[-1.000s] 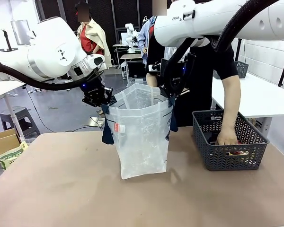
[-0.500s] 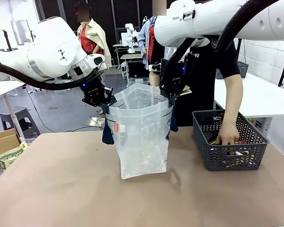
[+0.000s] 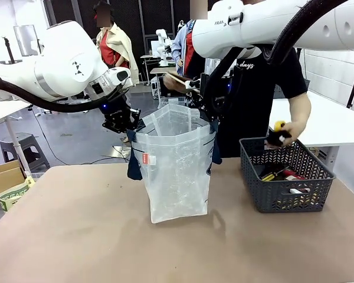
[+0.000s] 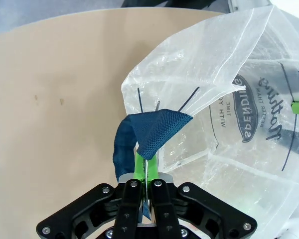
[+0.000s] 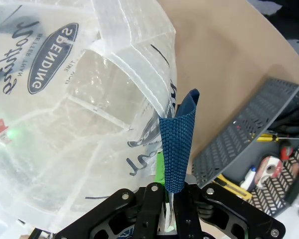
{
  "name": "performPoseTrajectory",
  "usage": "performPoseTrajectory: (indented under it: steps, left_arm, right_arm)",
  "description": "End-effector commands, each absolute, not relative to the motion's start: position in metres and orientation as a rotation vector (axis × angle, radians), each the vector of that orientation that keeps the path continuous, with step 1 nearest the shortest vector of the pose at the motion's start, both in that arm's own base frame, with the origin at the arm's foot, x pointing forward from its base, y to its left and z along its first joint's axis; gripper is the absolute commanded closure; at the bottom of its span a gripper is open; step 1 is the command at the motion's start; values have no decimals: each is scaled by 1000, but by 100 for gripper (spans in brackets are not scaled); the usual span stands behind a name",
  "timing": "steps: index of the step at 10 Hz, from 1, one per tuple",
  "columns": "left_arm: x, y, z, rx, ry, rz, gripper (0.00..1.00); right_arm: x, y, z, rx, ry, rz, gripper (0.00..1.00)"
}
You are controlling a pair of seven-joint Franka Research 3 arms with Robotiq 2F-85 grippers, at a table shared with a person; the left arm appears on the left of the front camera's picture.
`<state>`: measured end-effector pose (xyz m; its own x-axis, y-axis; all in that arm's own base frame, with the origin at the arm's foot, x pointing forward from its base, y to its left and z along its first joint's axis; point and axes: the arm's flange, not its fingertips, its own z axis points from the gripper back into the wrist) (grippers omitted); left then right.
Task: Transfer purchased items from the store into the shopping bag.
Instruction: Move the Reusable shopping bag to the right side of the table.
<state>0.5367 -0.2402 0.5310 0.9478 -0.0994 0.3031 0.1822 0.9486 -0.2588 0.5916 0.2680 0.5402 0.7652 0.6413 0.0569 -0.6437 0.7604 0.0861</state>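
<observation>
- Clamping the bag's left handle, your left gripper (image 4: 145, 167) has its green pads pressed flat together on the navy blue woven strap (image 4: 148, 130). The strap folds over just past the fingertips.
- Your right gripper (image 5: 168, 194) is closed just as tightly on the second navy strap (image 5: 178, 142), which stands up in a fold at the bag's right rim.
- Between your two grips hangs the translucent whitish plastic shopping bag (image 3: 177, 177). It stands upright in the middle of the table with its mouth pulled wide open and its bottom resting on the tabletop.
- A small red tag (image 3: 146, 158) sits on the bag's near left face, and the navy oval lettering (image 4: 244, 117) reads through the wall from inside.
- To the right of the bag, the person's hand (image 3: 281, 134) is raised above the far side of the basket. It holds a small dark item with a yellow end (image 3: 278, 125).
- A second hand of the person (image 3: 176, 81) reaches in on the far side above the bag's mouth, half hidden behind your right arm. You cannot tell what it carries.
- The dark grey lattice plastic basket (image 3: 283, 200) sits on the table to the right of the bag, clear of it.
- Small tools and stationery (image 3: 283, 175) lie in the basket, red and yellow among them.
- Everything rests on the tan table (image 3: 76, 236).
</observation>
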Motion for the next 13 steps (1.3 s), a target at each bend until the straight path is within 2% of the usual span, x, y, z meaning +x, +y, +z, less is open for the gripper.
performPoseTrajectory:
  steps: [1,13]
  left_arm:
    - [536,-239,533,-281,-303,-128,100]
    - [536,-239,533,-281,-303,-128,100]
  right_arm:
    - [593,268,541,103,-24,693,100]
    - [593,268,541,103,-24,693,100]
